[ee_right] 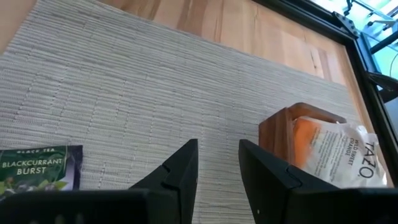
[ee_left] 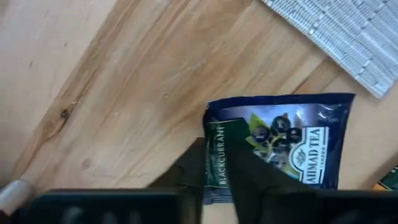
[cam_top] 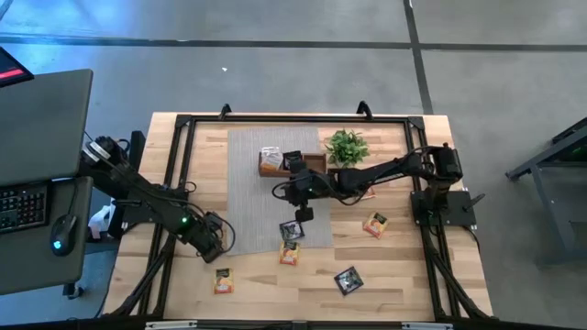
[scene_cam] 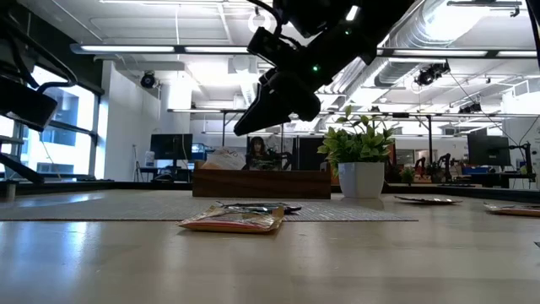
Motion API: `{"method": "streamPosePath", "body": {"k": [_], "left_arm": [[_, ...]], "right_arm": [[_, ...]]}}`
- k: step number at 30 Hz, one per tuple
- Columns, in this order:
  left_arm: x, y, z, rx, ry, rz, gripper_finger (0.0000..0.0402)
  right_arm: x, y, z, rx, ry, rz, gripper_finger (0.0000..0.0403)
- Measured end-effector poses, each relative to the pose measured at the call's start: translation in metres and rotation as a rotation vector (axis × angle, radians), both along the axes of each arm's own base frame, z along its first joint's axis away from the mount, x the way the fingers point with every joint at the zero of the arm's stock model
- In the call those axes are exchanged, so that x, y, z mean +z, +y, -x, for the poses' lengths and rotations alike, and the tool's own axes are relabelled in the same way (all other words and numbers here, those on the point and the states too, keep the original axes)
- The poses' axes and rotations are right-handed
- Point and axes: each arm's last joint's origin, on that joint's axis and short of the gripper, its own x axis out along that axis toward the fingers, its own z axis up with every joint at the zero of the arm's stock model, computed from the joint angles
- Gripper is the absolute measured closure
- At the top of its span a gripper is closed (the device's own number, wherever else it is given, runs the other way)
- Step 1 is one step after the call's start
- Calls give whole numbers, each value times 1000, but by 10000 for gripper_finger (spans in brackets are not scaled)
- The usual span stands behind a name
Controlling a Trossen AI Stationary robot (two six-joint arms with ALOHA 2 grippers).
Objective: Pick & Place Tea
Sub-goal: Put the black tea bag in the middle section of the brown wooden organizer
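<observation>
The wooden surface (cam_top: 394, 275) carries a grey mat (cam_top: 257, 183) with a wooden tray (cam_top: 275, 165) at its far side, sachets already inside. The left gripper (ee_left: 217, 180) sits low at the mat's near-left corner, jaws closing at the edge of a dark blackcurrant sachet (ee_left: 280, 140); it is not yet gripped, and next comes a lift and carry to the tray. The right gripper (ee_right: 217, 162) hovers over the mat near the tray, jaws narrowly parted and empty. Other sachets (cam_top: 289, 252) lie loose nearby.
</observation>
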Motion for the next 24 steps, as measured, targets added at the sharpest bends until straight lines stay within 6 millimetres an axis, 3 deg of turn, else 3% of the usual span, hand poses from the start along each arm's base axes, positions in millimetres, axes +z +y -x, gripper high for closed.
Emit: {"method": "streamPosePath", "body": {"k": [3, 9, 14, 19, 24], "left_arm": [[-2, 0, -1, 5, 11, -6, 392], [13, 4, -17, 5, -68, -97, 392], [35, 17, -36, -116, -144, -255, 396], [55, 43, -62, -348, -211, -498, 400], [73, 78, -104, -548, -309, -739, 400]], "right_arm": [[0, 0, 0, 3, 0, 3, 290], [1, 0, 0, -2, -3, 10, 290], [13, 3, 8, -107, 22, 81, 290], [30, 13, 38, -191, 182, 97, 290], [34, 22, 73, -267, 410, -137, 290]]}}
